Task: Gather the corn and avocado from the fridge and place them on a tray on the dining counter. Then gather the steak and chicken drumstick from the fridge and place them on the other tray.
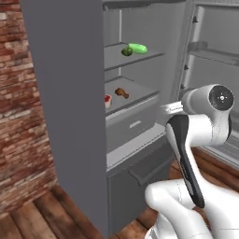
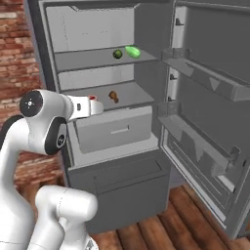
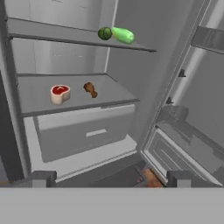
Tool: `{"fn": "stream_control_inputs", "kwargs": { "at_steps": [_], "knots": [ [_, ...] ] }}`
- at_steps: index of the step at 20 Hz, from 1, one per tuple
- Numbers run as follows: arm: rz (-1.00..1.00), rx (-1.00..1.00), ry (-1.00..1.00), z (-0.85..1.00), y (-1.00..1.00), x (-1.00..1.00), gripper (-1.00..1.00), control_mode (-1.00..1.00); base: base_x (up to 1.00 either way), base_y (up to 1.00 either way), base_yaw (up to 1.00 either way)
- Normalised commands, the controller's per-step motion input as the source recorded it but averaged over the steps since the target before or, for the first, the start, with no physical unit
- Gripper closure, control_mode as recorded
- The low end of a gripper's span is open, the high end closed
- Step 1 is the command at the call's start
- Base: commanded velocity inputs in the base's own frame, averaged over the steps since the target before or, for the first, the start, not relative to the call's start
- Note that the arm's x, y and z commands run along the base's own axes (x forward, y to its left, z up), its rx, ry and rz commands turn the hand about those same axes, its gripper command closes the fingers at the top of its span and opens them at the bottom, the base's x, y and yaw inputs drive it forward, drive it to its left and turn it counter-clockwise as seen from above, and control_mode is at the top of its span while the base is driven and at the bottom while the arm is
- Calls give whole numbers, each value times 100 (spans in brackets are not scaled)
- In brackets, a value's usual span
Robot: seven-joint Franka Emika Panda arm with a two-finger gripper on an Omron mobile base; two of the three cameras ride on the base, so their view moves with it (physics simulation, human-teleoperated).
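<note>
The fridge stands open in front of me. On its upper shelf the dark green avocado (image 3: 104, 33) (image 1: 126, 51) (image 2: 117, 54) lies against the light green corn (image 3: 123, 35) (image 1: 138, 48) (image 2: 132, 51). One shelf lower sit the red steak (image 3: 60, 93) (image 1: 108, 100) (image 2: 92, 98) and, to its right, the brown chicken drumstick (image 3: 90, 89) (image 1: 122, 93) (image 2: 113, 96). My gripper (image 3: 110, 180) is open and holds nothing, well short of the shelves and pointing at them. The trays and the dining counter are out of view.
The right fridge door (image 2: 205, 78) swings wide open, its bins jutting out. A grey drawer (image 3: 83, 131) sits under the lower shelf. The grey side wall of the fridge (image 1: 70, 93) stands close on the left, with a brick wall (image 1: 23, 116) beyond and wooden floor (image 2: 185, 215) below.
</note>
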Motion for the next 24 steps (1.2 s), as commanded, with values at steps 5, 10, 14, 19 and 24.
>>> {"fn": "stream_control_inputs", "kwargs": {
  "at_steps": [5,10,14,19,24],
  "knots": [
    [0,0,0,0,0,0,-100,100,25,-51,28],
    [0,0,0,0,0,0,-100,100,37,-41,29],
    [0,0,0,0,0,0,-100,100,44,-25,30],
    [0,0,0,0,0,0,-100,100,47,-12,30],
    [0,0,0,0,0,0,-100,100,40,-22,22]
  ]
}}
